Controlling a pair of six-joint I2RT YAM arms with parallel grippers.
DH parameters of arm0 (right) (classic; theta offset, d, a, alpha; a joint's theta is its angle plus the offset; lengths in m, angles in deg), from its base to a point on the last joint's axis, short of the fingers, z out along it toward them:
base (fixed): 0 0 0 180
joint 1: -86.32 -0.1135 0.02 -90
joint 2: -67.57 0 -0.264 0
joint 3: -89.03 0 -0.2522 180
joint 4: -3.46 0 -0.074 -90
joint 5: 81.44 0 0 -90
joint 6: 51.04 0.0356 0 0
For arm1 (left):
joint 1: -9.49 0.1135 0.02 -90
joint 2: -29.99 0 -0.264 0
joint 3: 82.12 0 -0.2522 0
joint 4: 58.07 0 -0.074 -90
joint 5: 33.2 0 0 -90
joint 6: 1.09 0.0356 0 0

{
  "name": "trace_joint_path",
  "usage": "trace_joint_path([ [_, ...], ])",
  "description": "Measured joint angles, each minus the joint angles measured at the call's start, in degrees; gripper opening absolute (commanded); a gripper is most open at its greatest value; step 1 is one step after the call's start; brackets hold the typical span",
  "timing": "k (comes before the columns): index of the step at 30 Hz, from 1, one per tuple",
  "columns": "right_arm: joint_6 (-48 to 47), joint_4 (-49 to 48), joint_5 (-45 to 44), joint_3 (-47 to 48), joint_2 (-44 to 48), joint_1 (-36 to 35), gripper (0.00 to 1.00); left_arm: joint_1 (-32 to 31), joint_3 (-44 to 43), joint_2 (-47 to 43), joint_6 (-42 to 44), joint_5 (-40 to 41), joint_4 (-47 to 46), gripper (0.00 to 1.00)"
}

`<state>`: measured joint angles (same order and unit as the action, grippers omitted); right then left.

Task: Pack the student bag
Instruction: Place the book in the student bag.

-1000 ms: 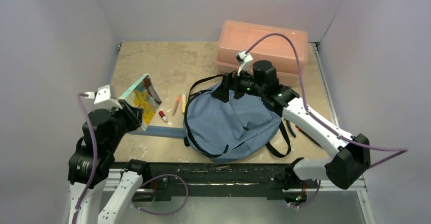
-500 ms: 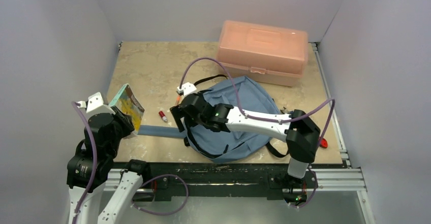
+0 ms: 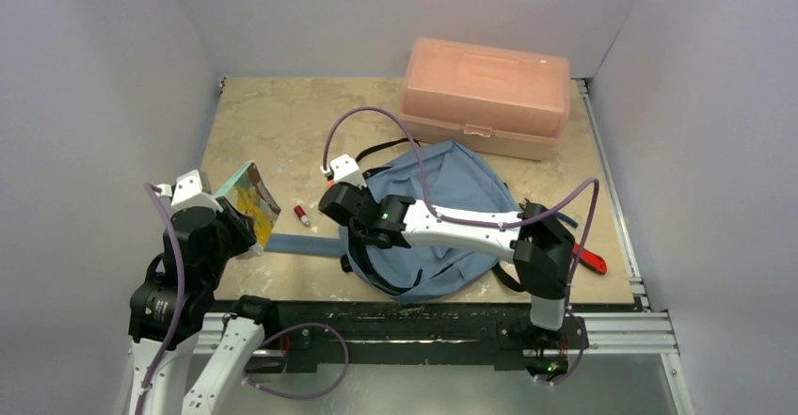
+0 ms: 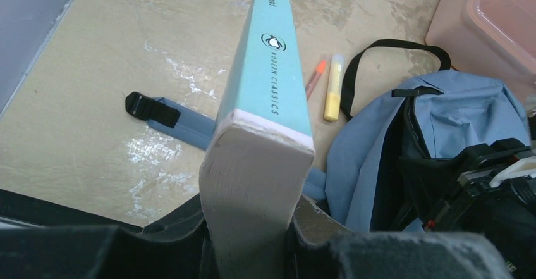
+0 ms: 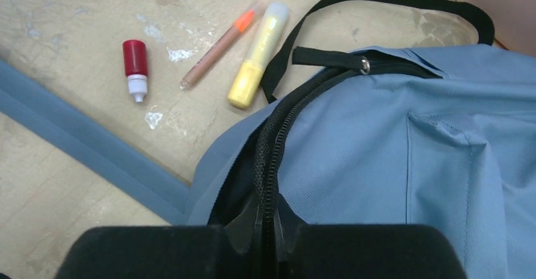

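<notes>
Left gripper: jaws clamped on the lower end of a teal-spined paperback, "Modern Classics" on the spine. It is held tilted above the left side of the table. A wide blue shoulder strap lies flat beneath it. Next right: white-capped red bottle, orange pen and yellow highlighter, loose beside the student bag. The bag sits mid-table toward the near edge. Right gripper: pinched tight on the bag's dark zipper edge, left side. Salmon-pink box just behind.
</notes>
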<state>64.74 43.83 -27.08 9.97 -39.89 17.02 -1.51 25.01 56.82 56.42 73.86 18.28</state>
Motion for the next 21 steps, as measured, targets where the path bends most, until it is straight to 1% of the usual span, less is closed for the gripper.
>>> trace_joint_path([
  [4,-1.55,0.0,1.9,-1.25,3.06,0.9,0.0,0.0,0.0,1.03,0.09,-3.28,-0.33,0.0],
  [7,-3.39,0.0,7.41,-2.21,6.97,3.34,0.0,0.0,0.0,2.45,0.04,-8.17,-1.27,0.0],
  [10,-4.92,-0.61,18.14,-4.96,12.55,8.68,0.0,0.0,0.0,4.79,-0.92,-16.06,-2.71,0.0],
  [15,-4.87,-3.32,38.86,-8.17,18.23,22.86,0.0,0.0,0.96,8.61,-6.95,-31.19,-8.87,0.0],
  [18,-2.84,-6.97,49.37,-10.14,18.75,29.31,0.0,0.0,4.59,9.79,-13.2,-39.28,-15.5,0.0],
  [19,-1.99,-8.35,52.35,-10.93,18.73,30.53,0.0,-0.02,7.28,10.47,-16.26,-42.38,-18.78,0.0],
  [21,-0.09,-10.67,57.31,-12.31,18.73,31.91,0.0,-0.02,10.67,11.47,-19.52,-45.09,-22.36,0.0],
])
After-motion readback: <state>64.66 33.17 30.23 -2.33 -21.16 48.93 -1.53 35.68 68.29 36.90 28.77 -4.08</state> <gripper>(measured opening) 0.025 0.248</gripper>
